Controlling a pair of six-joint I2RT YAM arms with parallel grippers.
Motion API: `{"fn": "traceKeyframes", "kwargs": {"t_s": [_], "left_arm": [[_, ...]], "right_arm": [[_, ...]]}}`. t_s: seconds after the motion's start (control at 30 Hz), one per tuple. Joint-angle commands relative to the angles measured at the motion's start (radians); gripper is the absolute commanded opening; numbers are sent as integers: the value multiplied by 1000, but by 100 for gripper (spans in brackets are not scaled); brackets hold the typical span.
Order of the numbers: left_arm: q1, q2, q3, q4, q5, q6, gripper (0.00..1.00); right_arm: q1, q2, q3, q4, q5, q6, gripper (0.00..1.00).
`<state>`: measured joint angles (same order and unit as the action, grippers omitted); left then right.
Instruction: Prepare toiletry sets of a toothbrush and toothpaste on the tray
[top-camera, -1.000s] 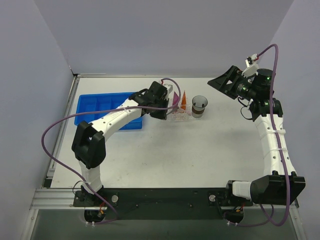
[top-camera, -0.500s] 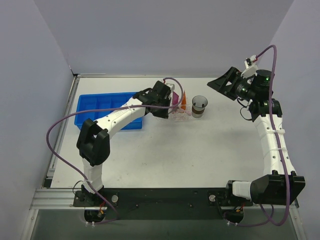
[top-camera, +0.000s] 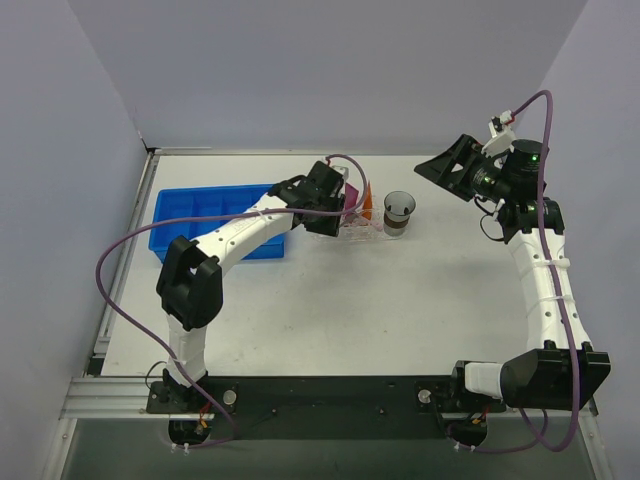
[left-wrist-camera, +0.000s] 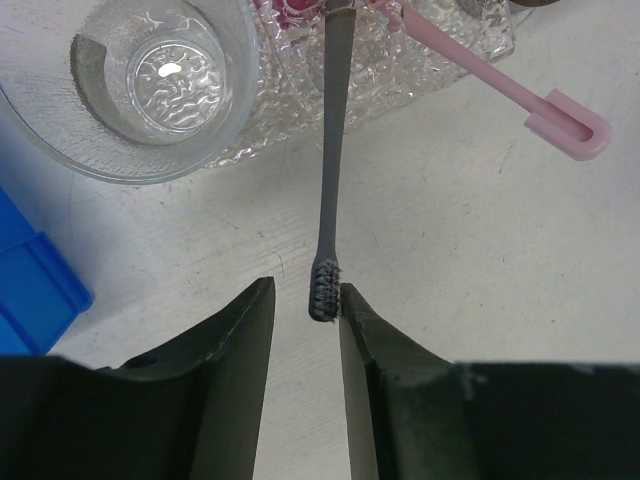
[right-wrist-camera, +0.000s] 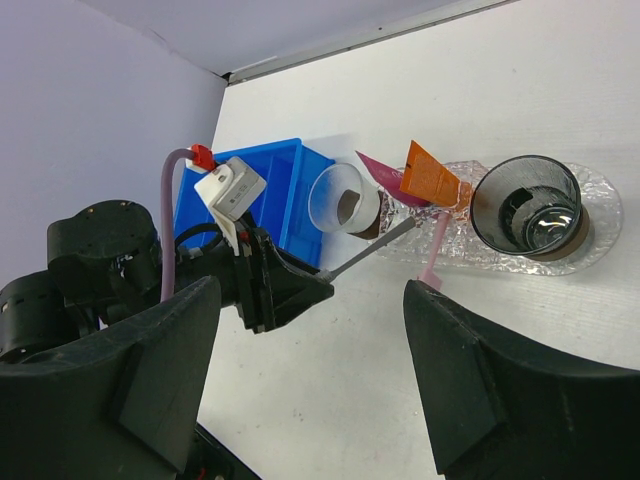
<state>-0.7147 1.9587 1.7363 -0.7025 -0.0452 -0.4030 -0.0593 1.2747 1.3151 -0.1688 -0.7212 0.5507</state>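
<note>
The grey toothbrush (left-wrist-camera: 331, 150) lies with its handle end on the clear bumpy tray (left-wrist-camera: 400, 70) and its bristle head out over the table. My left gripper (left-wrist-camera: 303, 295) is open with narrow jaws. The bristle head sits at the fingertips, against the right finger (left-wrist-camera: 352, 320), with a gap to the left one. In the right wrist view the toothbrush (right-wrist-camera: 372, 248) runs from the tray (right-wrist-camera: 598, 215) to the left gripper (right-wrist-camera: 318, 284). The orange toothpaste (right-wrist-camera: 430, 175) and the pink-magenta toothpaste (right-wrist-camera: 378, 170) stand at the tray. My right gripper (top-camera: 445, 168) is wide open, held high at the back right.
A clear cup (left-wrist-camera: 160, 75) and a dark cup (right-wrist-camera: 527, 205) stand on the tray. A pink stick with a looped end (left-wrist-camera: 560, 115) pokes off the tray onto the table. The blue bin (top-camera: 200, 215) sits left of the tray.
My left gripper has shifted slightly right, toward the tray. The right arm has not moved.
</note>
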Motion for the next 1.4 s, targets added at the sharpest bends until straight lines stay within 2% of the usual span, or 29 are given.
{"fn": "traceKeyframes", "kwargs": {"t_s": [0.0,0.2,0.43,0.7,0.93,1.3,1.37], "left_arm": [[-9,-14,49,6,-27,10,43],[-14,-37,26,40,-50,7,62],[-15,-83,-21,109,-61,6,71],[-15,-191,-135,250,-58,29,75],[3,-346,-317,420,-103,13,75],[70,-612,-566,560,-317,-106,77],[67,-676,-619,587,-378,-96,81]], "right_arm": [[-7,-8,-5,25,0,-14,69],[-8,-12,-7,22,3,-14,69],[-8,-20,-10,18,6,-20,70],[-8,-31,-13,12,16,-29,71],[-8,-44,4,-35,51,-78,71],[-8,-90,30,-127,160,-164,71],[-8,-110,23,-135,186,-179,71]]}}
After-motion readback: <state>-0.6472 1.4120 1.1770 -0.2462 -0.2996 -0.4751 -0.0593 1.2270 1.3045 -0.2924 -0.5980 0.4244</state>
